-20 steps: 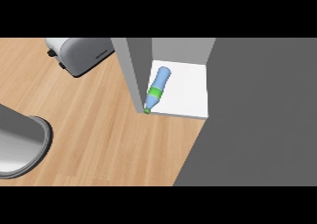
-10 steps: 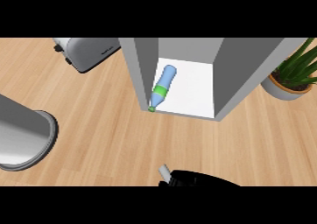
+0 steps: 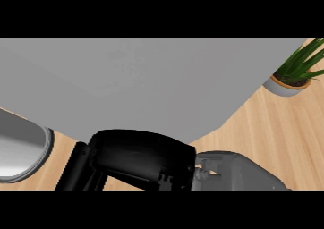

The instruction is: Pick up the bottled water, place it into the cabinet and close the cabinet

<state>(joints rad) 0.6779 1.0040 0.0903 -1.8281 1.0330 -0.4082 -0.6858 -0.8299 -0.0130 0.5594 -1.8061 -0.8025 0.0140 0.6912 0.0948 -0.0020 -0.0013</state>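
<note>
1. Head view: a broad, flat grey cabinet panel (image 3: 138,85) filled most of the upper view, its lower edge slanting down to a corner near the middle.
2. The robot's black right hand (image 3: 138,163) sat just under that corner, with its grey forearm (image 3: 247,174) coming in from the lower right (whether the hand was spread, closed or touching the panel could not be told).
3. The bottled water was out of sight, so its place could not be told.
4. Light wooden floor (image 3: 277,129) showed at the right.
5. A green leafy plant in a grey round pot (image 3: 293,80) stood at the upper right, apart from the panel.
6. A grey rounded shape with a darker rim (image 3: 16,147) lay at the left edge.
</note>
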